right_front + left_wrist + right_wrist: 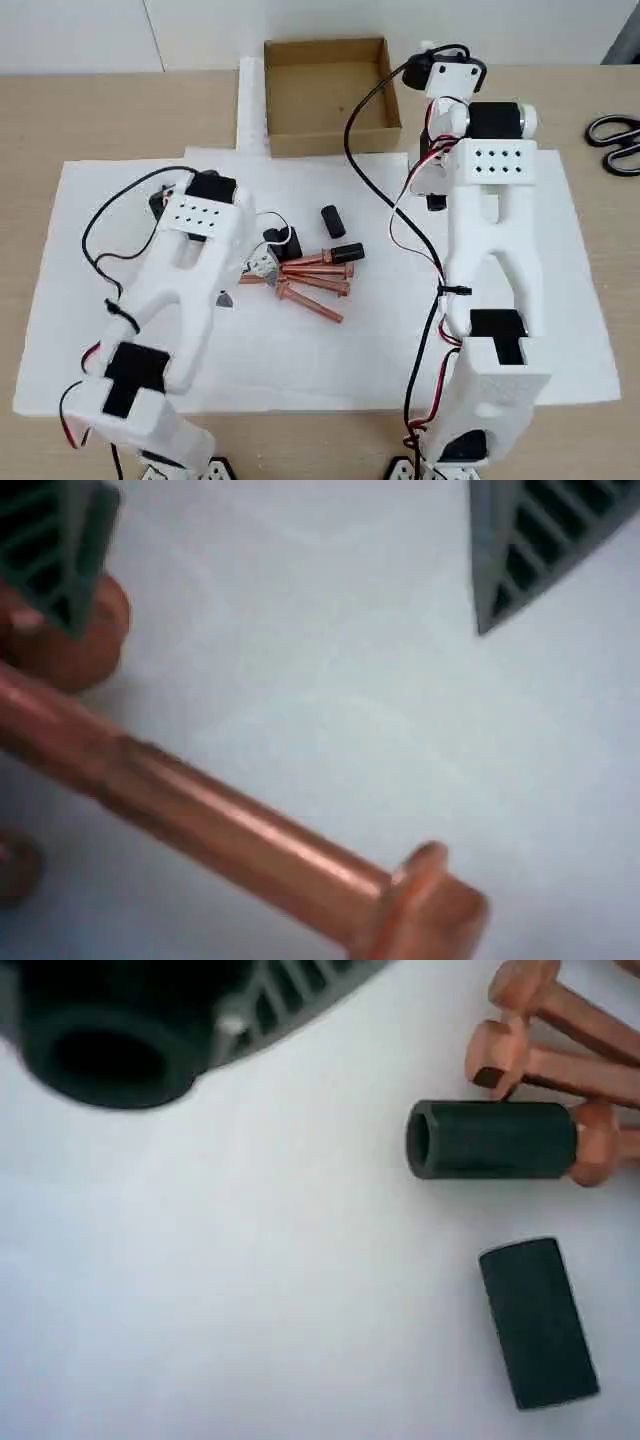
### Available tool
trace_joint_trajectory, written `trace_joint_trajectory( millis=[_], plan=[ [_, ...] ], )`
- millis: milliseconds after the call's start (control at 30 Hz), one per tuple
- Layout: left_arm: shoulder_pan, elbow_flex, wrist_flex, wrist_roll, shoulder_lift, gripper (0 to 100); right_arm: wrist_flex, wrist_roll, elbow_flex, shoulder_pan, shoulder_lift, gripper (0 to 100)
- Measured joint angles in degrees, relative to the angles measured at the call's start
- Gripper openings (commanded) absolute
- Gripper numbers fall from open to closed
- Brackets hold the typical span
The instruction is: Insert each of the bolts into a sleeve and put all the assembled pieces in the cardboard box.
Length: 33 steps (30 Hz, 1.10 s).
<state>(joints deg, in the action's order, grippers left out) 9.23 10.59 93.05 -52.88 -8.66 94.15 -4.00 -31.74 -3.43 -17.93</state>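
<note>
On white paper (pixel 300 360), copper bolts (pixel 315 275), left end effector (pixel 278 630) open, right end effector (pixel 125 1020) gripping tubular sleeve (pixel 105 1060)

High view overhead, whole table (pixel 100 110). 2 wrist views close above sheet (pixel 300 350), share bolts (pixel 500 1055).

1. Bolts (pixel 312 276): copper, flanged heads, all lying flat in a touching fan.
2. First sleeve (pixel 347 253): black tube on its side, butting end-on against a bolt's head.
3. Second sleeve (pixel 333 221): lying loose just beside the first.
4. Third sleeve (pixel 110 1055): clamped in the right gripper (pixel 435 200), bore showing.
5. Box (pixel 335 143): brown cardboard, open-topped, well apart from the bolts.
</note>
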Motion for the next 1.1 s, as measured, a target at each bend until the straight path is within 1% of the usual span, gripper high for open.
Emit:
trace_joint_trajectory(
  millis=[267,467,633,900,1100],
  plan=[
    [-0.35,-4.92,-0.44,-4.31,-2.55,23,0.00,0.00,0.00,-0.09,0.00,0.4],
    [-3.08,-5.01,-1.93,-6.68,-2.64,23,0.00,0.00,0.00,-0.09,0.00,0.4],
    [-3.52,-5.01,-2.73,-6.95,-2.99,23,0.00,0.00,0.00,-0.09,0.00,0.4],
    [-3.52,-5.54,-3.78,-7.03,-10.02,23,0.00,0.00,0.00,-0.09,0.00,0.4],
    [-3.60,-5.89,-4.22,-7.03,-11.08,23,0.00,0.00,0.00,-0.09,0.00,0.4]
  ],
)
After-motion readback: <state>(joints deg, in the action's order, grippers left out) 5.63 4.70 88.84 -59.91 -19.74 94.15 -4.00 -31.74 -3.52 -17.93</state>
